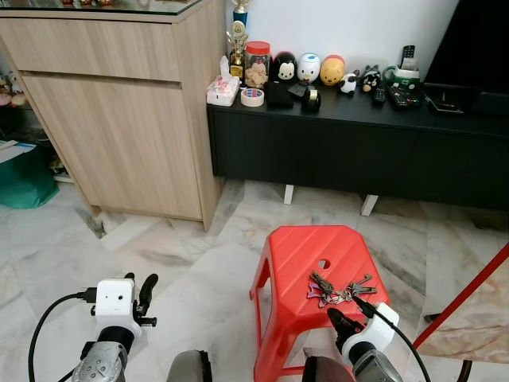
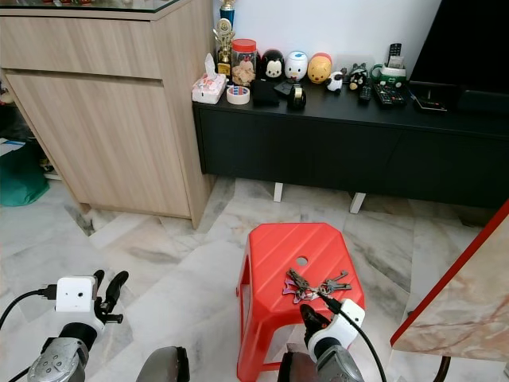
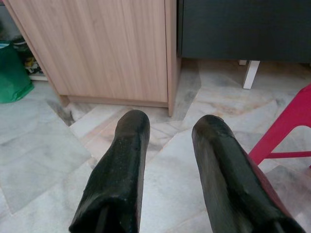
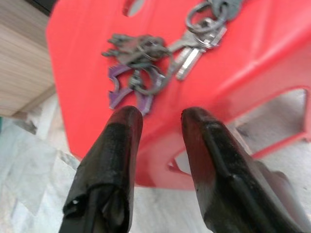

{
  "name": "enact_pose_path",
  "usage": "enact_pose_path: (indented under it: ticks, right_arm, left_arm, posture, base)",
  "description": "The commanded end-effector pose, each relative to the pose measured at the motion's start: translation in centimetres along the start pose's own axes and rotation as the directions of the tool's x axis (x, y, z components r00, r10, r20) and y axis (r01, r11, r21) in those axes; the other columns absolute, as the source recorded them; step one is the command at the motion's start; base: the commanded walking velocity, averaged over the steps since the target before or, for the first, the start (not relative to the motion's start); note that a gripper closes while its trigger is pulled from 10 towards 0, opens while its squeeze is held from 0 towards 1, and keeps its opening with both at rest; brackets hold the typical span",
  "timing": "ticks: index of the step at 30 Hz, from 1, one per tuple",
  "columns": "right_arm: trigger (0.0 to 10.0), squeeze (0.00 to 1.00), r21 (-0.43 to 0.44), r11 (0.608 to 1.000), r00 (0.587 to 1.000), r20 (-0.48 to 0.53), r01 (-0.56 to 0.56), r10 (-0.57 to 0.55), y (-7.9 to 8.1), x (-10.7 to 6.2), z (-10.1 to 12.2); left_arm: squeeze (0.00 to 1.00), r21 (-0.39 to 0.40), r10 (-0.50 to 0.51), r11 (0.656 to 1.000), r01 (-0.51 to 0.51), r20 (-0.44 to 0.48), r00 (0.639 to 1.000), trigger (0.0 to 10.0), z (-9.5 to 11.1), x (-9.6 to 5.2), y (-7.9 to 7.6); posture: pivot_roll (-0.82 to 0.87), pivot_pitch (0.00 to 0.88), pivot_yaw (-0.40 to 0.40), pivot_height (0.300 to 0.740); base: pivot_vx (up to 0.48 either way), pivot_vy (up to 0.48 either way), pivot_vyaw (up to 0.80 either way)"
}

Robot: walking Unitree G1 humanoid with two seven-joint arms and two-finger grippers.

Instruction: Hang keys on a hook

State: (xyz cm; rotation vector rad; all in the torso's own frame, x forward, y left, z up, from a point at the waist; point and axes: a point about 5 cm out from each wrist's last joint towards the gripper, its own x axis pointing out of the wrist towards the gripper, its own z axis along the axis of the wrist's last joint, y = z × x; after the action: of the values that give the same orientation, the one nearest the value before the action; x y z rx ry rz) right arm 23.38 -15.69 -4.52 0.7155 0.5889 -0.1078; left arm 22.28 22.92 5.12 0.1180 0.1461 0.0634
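A bunch of keys (image 1: 340,290) with a purple tag lies on top of a red plastic stool (image 1: 294,253), toward its near right corner. My right gripper (image 1: 347,310) hovers just in front of the stool's near edge, a little short of the keys (image 4: 146,68). In the right wrist view its fingers (image 4: 121,141) stand apart with nothing between them, pointing at the keys. My left gripper (image 1: 139,285) is raised over the marble floor to the left of the stool, open and empty, its fingers (image 3: 121,160) pointing at the cabinet's base.
A tall light wooden cabinet (image 1: 119,119) stands at the left. Beside it, a low black console (image 1: 358,151) carries figurines, a tape roll and remotes. A green bag (image 1: 24,179) sits at far left. A red-edged marble tabletop (image 1: 469,310) juts in at right.
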Motion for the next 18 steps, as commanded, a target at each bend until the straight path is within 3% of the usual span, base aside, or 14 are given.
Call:
enact_pose_path:
  ticks: [1, 2, 3, 8, 15, 18]
  right_arm:
    - [10.0, 0.57, 0.015, 1.000, 1.000, 0.014, -0.007, 0.006, 0.3, 0.3, 0.3]
    - [10.0, 0.57, 0.016, 1.000, 1.000, 0.012, -0.005, 0.005, 0.3, 0.3, 0.3]
    - [10.0, 0.00, 0.029, 1.000, 1.000, 0.007, 0.008, -0.008, 0.1, 0.4, 0.2]
    - [10.0, 0.00, 0.072, 0.997, 0.999, 0.004, 0.037, -0.038, -0.3, 0.5, 0.3]
    - [10.0, 0.00, 0.022, 1.000, 1.000, 0.011, 0.004, -0.005, 0.1, 0.5, 0.3]
    - [10.0, 0.00, 0.037, 0.999, 0.999, 0.010, 0.036, -0.036, -0.7, 0.2, -0.1]
  left_arm:
    - [0.00, 0.020, -0.012, 1.000, 0.012, 0.010, 1.000, 10.0, 0.2, 0.3, 0.0]
    - [0.00, 0.020, -0.012, 1.000, 0.012, 0.010, 1.000, 10.0, 0.2, 0.3, 0.0]
    - [0.00, 0.021, -0.014, 1.000, 0.013, 0.010, 1.000, 10.0, 0.2, 0.3, 0.0]
    - [0.00, 0.023, -0.017, 1.000, 0.016, 0.011, 1.000, 10.0, 0.2, 0.4, 0.0]
    - [0.00, 0.012, -0.019, 1.000, 0.019, 0.011, 1.000, 10.0, 0.2, 0.5, -0.2]
    - [0.00, 0.005, -0.025, 1.000, 0.025, 0.011, 1.000, 10.0, 0.1, 0.5, -0.5]
  posture:
    - [0.09, 0.002, -0.047, 0.604]
    - [0.09, 0.002, -0.047, 0.604]
    - [0.09, 0.004, -0.044, 0.604]
    - [0.10, 0.007, -0.043, 0.604]
    - [0.09, 0.005, -0.042, 0.604]
    - [0.09, 0.007, -0.042, 0.604]
  base:
    - [0.000, 0.000, 0.00]
    - [0.000, 0.000, 0.00]
    - [0.000, 0.000, 0.00]
    - [0.000, 0.000, 0.00]
    - [0.000, 0.000, 0.00]
    - [0.000, 0.000, 0.00]
